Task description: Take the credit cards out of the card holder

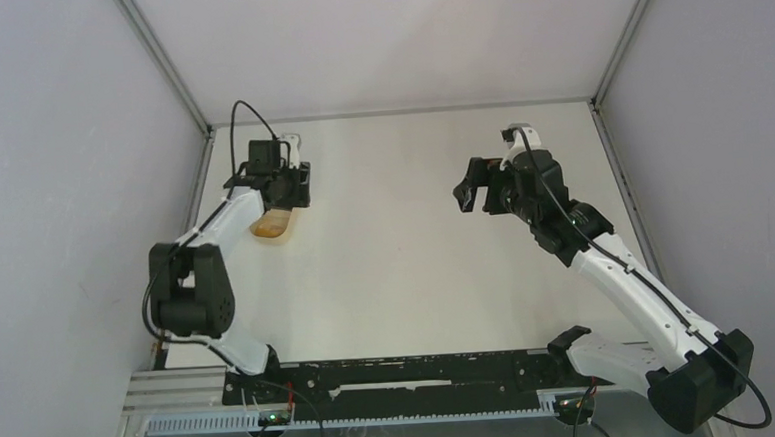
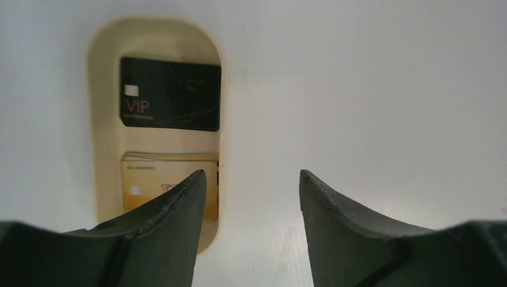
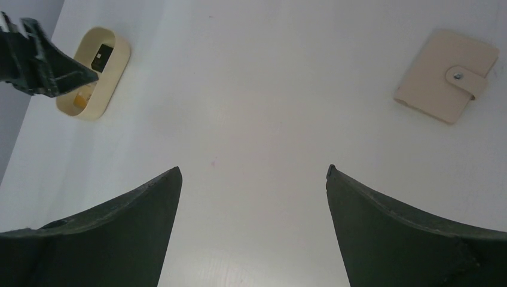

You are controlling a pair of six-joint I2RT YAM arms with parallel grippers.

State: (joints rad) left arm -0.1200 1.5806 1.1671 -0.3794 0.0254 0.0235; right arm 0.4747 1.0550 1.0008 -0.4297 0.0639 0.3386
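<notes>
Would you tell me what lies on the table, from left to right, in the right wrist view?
Cream oval tray → tan card holder. The other arm's gripper overlaps the tray, so it is left out.

Looking down on an oval cream tray (image 2: 101, 119) sitting on the white desk (image 2: 370, 89). Got a black VIP card (image 2: 170, 94) lying flat at its far end and a gold card (image 2: 155, 179) at the near end, partly hidden behind one of the two dark fingers (image 2: 173, 221). Spread apart, only bare desk between them.
</notes>
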